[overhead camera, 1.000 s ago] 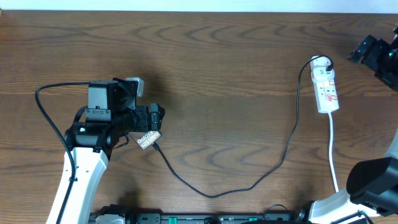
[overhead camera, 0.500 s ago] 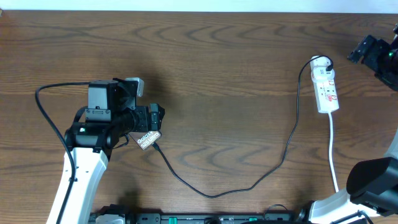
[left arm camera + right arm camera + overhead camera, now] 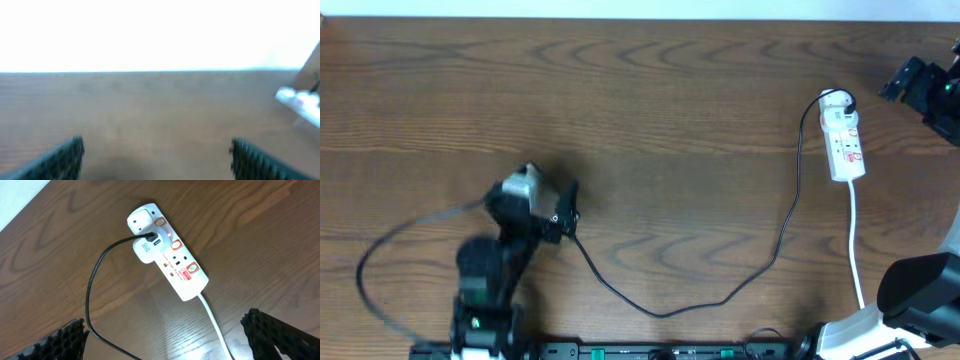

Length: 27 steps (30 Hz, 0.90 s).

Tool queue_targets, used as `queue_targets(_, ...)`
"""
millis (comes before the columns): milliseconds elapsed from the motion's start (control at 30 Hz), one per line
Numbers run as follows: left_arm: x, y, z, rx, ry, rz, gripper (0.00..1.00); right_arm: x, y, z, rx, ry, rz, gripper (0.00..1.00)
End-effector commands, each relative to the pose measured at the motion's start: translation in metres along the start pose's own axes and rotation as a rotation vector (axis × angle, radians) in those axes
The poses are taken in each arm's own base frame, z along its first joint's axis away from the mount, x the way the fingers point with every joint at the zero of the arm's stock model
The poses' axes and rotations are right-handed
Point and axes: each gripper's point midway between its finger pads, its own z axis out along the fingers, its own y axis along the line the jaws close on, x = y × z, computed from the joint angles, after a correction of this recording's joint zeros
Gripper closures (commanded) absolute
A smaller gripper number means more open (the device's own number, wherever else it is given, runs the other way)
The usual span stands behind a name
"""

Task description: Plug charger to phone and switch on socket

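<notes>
The white socket point(image 3: 844, 135) lies at the right of the table and shows in the right wrist view point(image 3: 170, 250) with red markings and a white plug at one end. The black charger cable point(image 3: 785, 225) runs from it in a long loop to the left; it also shows in the right wrist view point(image 3: 92, 290). Its free end stops by a dark shape under my left gripper point(image 3: 567, 205). The phone does not show clearly. My left gripper point(image 3: 157, 145) is open with only bare table between its jaws. My right gripper point(image 3: 905, 82) is open and empty, above and beside the socket point(image 3: 162, 322).
The socket's white lead point(image 3: 857, 240) runs toward the front edge at the right. A blurred white object point(image 3: 300, 100) shows at the right of the left wrist view. The left arm's base point(image 3: 480, 310) is at the front left.
My left arm has turned its gripper and is blurred by motion. The phone's white text, seen at the gripper before, no longer shows. The right arm has not moved.
</notes>
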Motion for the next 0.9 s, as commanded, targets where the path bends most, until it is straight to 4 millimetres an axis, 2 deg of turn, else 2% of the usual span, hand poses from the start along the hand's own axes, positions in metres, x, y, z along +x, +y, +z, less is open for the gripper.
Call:
queue_targets(0, -0.008, -0.005, -0.018, 0.011, -0.153, 0.067, 0.08, -0.001, -0.002, 0.000, 0.005, -0.003, 0.015, 0.01)
queue_targets(267, 0.001, -0.008, -0.035, 0.003, -0.159, 0.126, 0.08, -0.001, -0.002, 0.000, 0.005, -0.003, 0.015, 0.01)
queue_targets(567, 0.036, -0.001, -0.038, -0.025, -0.025, 0.095, 0.08, -0.001, -0.002, 0.000, 0.005, -0.003, 0.014, 0.01)
queue_targets(600, 0.041, 0.000, -0.038, -0.032, -0.004, 0.090, 0.08, -0.001, -0.002, 0.000, 0.005, -0.003, 0.015, 0.01)
queue_targets(633, 0.056, 0.002, -0.038, -0.038, 0.054, 0.076, 0.08, -0.001, -0.002, 0.000, 0.005, -0.003, 0.015, 0.01)
queue_targets(867, 0.055, 0.003, -0.038, -0.043, 0.050, 0.076, 0.08, -0.001, -0.002, 0.000, 0.005, -0.003, 0.015, 0.01)
